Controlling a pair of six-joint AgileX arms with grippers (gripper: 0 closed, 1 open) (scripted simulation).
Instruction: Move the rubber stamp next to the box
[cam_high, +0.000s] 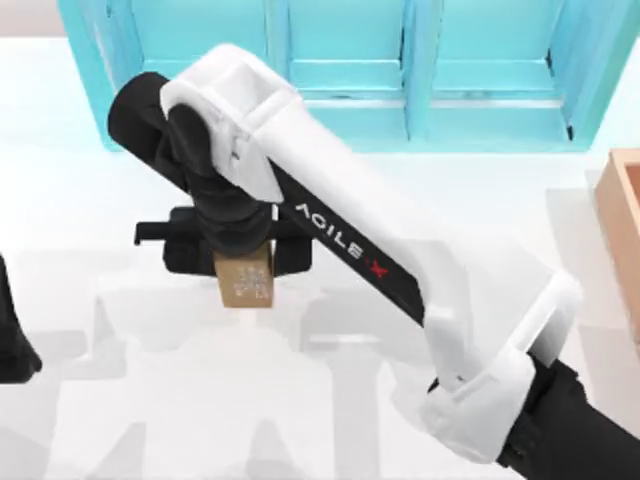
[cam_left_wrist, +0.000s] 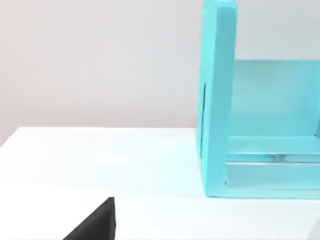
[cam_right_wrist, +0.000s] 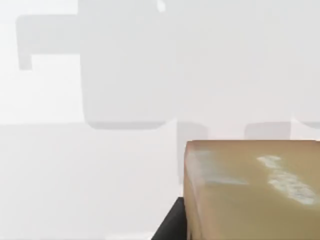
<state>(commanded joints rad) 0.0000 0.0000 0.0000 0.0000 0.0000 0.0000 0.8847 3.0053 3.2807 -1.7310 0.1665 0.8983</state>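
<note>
The rubber stamp (cam_high: 247, 286) is a small tan-brown block with a whitish speckled face. It hangs left of the table's middle, held from above by my right gripper (cam_high: 243, 260), which is shut on it. The gripper's shadow lies on the white table below, so the stamp is off the surface. In the right wrist view the rubber stamp (cam_right_wrist: 250, 192) sits close up with a black finger (cam_right_wrist: 170, 226) beside it. The box (cam_high: 624, 235), orange-tan with thick walls, is cut off by the top view's right edge, far from the stamp. My left arm (cam_high: 12, 340) is parked at the left edge.
A big turquoise shelf unit (cam_high: 350, 70) runs along the back of the table; its side wall (cam_left_wrist: 217, 100) stands close in the left wrist view. My right arm's white link (cam_high: 400, 270) stretches diagonally over the table's middle.
</note>
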